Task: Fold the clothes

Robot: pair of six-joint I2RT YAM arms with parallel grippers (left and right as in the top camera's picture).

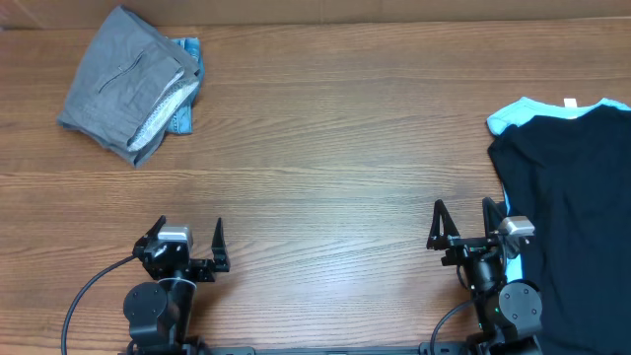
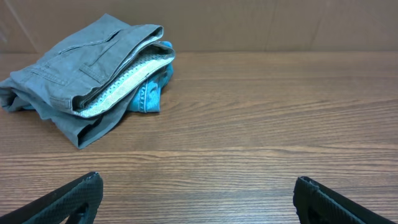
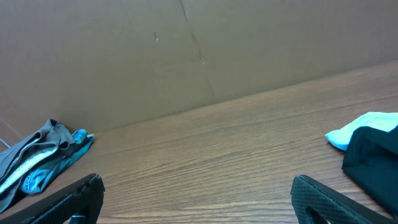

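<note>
Overhead | left tool; right tool: gaping, empty | grey shorts far-left; black tee right edge

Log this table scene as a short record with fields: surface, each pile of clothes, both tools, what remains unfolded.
surface: brown wooden table
far left pile: folded grey cloth shorts lying on top of blue denim shorts
right edge: black cloth tee, spread out and partly out of frame, lying over a light-blue garment
left tool: open, empty, at the near edge
right tool: open, empty, beside the tee
unfolded: the tee; the light-blue garment mostly hidden, probably also unfolded
</note>
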